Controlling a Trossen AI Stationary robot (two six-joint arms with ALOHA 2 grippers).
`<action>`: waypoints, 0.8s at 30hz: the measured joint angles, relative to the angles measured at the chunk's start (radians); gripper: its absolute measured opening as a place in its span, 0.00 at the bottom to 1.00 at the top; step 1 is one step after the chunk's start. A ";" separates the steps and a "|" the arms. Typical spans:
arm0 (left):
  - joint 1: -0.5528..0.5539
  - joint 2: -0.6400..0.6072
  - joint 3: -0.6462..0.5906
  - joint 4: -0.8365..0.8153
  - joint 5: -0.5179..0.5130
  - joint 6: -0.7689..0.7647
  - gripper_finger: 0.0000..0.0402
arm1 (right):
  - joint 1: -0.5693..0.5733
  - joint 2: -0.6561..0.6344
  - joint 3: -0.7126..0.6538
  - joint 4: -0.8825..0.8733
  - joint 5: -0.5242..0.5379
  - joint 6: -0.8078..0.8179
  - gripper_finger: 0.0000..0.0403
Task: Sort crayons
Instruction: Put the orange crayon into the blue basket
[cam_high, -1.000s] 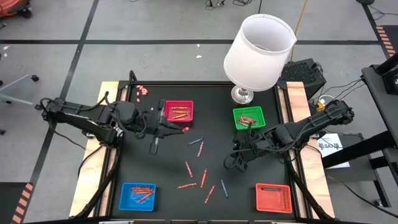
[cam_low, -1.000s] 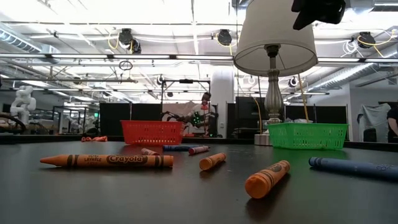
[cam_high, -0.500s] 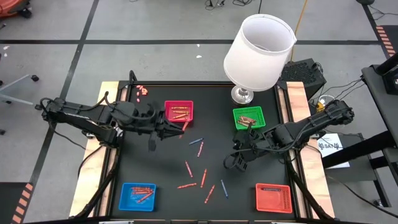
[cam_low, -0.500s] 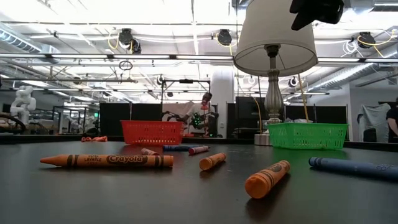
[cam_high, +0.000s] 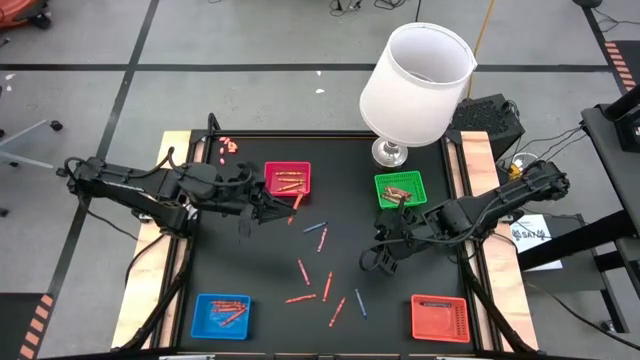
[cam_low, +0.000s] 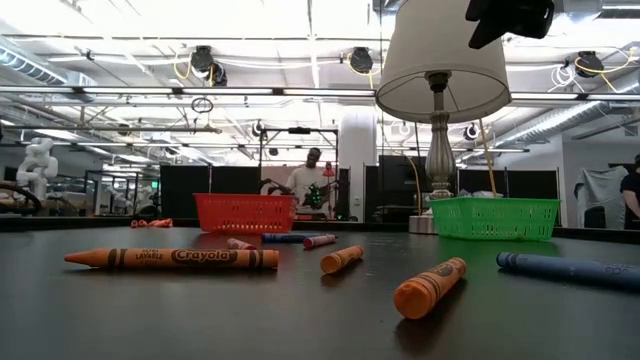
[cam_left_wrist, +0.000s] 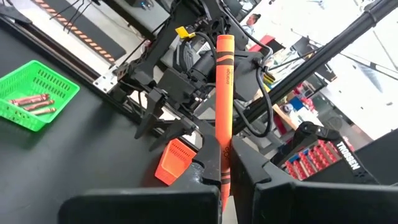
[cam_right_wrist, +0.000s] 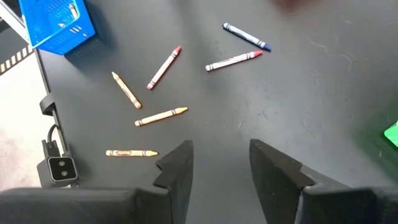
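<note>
My left gripper (cam_high: 283, 206) is shut on an orange crayon (cam_left_wrist: 224, 93) just near of the red tray (cam_high: 287, 179), which holds several crayons. My right gripper (cam_high: 384, 258) is open and empty above the black table, near of the green tray (cam_high: 400, 188); its fingers (cam_right_wrist: 180, 167) stand apart. Several loose crayons (cam_high: 326, 285) lie flat on the table's middle; they also show in the right wrist view (cam_right_wrist: 163, 67) and the low view (cam_low: 172, 258). The blue tray (cam_high: 221, 313) holds several crayons. My left gripper pinches the orange crayon by one end (cam_left_wrist: 222, 174) between its two fingers. The crayon runs along the fingers and sticks out far past their tips. It is lifted clear of the table (cam_high: 293, 204).
A white lamp (cam_high: 415, 85) stands at the table's far edge beside the green tray. An orange-red tray (cam_high: 440, 317) sits at the near right corner. A few small pink bits (cam_high: 229, 147) lie at the far left. A person (cam_low: 310, 180) stands in the room beyond.
My left gripper has moved toward the table's right edge, closer to the red tray's near side, carrying the orange crayon clear of the table. The person in the room behind has shifted.
</note>
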 joint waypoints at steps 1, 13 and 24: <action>0.000 0.000 0.000 0.000 0.000 -0.004 0.01 | 0.000 0.000 0.000 0.000 0.000 0.000 0.36; 0.002 0.000 0.000 -0.006 0.000 0.040 0.01 | 0.000 0.000 0.000 0.000 0.002 0.000 0.36; 0.002 0.000 0.000 -0.007 0.000 0.562 0.01 | 0.000 0.000 0.000 0.000 0.001 -0.001 0.36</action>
